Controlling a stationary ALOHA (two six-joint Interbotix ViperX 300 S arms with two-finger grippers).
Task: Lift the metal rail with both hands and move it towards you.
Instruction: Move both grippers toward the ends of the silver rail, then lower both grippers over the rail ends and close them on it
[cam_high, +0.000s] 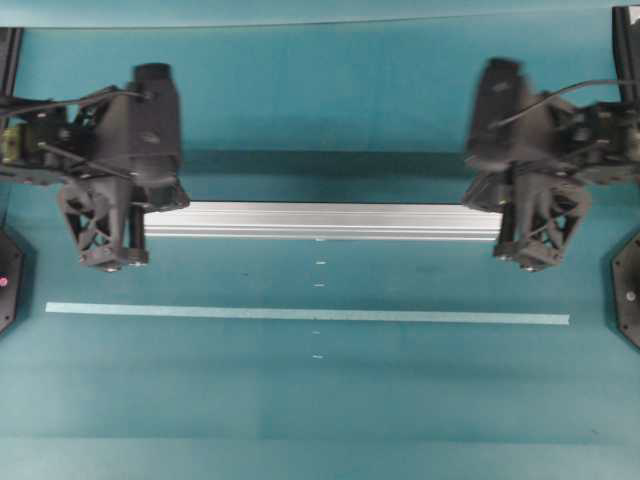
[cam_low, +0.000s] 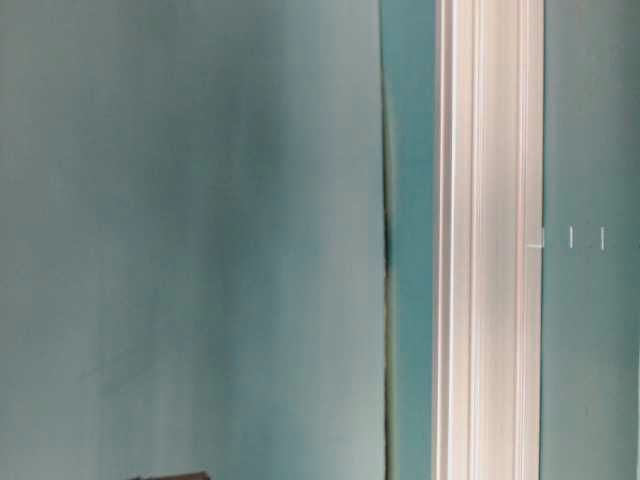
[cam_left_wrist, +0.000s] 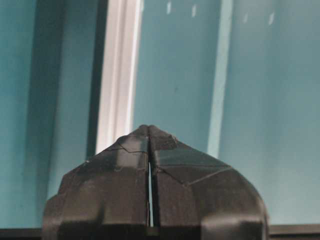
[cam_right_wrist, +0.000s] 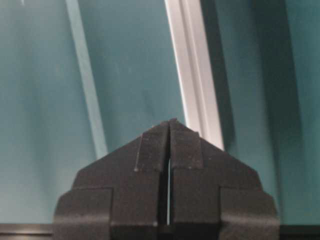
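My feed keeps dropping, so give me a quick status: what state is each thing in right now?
left tool: shut, empty, above the rail's left end.
right tool: shut, empty, above the rail's right end.
metal rail: lying flat on the table, not gripped.
tape strip: flat on the table, nearer than the rail.

A teal tabletop (cam_high: 330, 410) carried everything. The metal rail (cam_high: 320, 220), a long silver grooved bar, lay flat on it across the middle, running left to right, with a dark shadow along its far side. Nearer, well apart from the rail and parallel to it, a thin pale tape strip (cam_high: 305, 314) lay flat. A short row of small white marks (cam_high: 319, 285) crossed the strip at the centre, running from the rail's near edge toward the near side.
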